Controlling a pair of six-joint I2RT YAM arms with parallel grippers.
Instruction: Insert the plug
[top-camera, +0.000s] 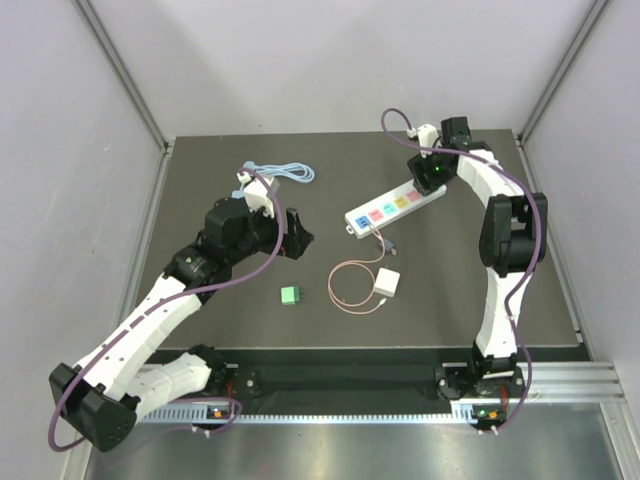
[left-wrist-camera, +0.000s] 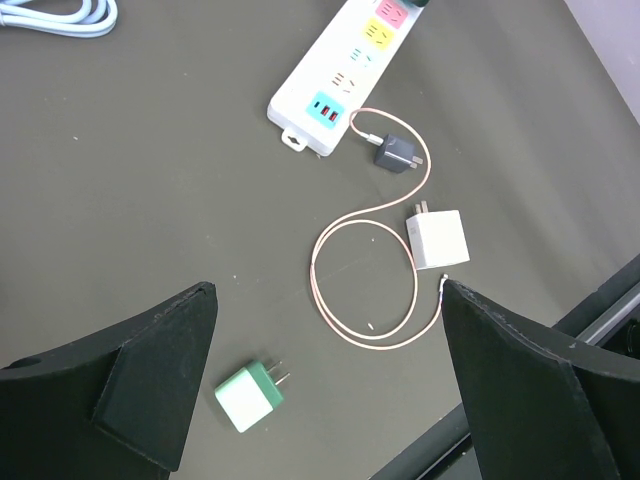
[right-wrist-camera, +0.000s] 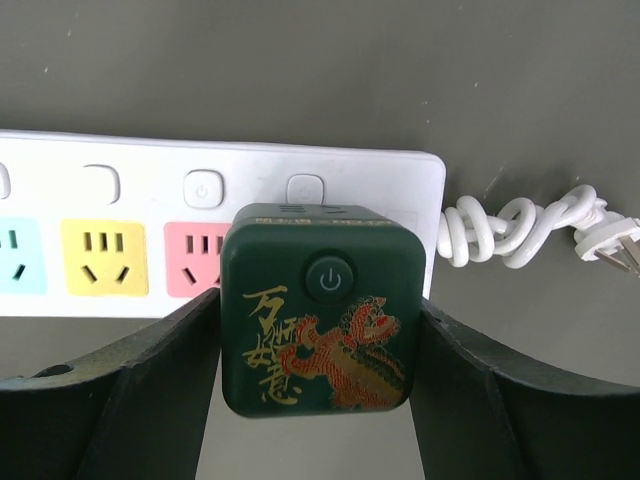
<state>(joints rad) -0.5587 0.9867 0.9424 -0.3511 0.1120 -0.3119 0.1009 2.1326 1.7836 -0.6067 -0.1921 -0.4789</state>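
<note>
A dark green cube plug (right-wrist-camera: 322, 310) with a gold dragon and a power button stands in the end socket of the white power strip (right-wrist-camera: 100, 170), beside the pink socket. My right gripper (right-wrist-camera: 320, 300) straddles it, one finger close along each side; whether they still press on it does not show. From above, the right gripper (top-camera: 432, 180) hangs over the far right end of the strip (top-camera: 395, 208). My left gripper (top-camera: 298, 240) is wide open above the mat and holds nothing (left-wrist-camera: 328, 290).
A small green charger (left-wrist-camera: 248, 396) lies on the mat below the left gripper. A white charger (left-wrist-camera: 438, 238) with a looped pink cable (left-wrist-camera: 350, 290) and a dark adapter (left-wrist-camera: 398, 153) lie near the strip (left-wrist-camera: 340, 75). A blue cable (top-camera: 285, 172) is coiled at the back.
</note>
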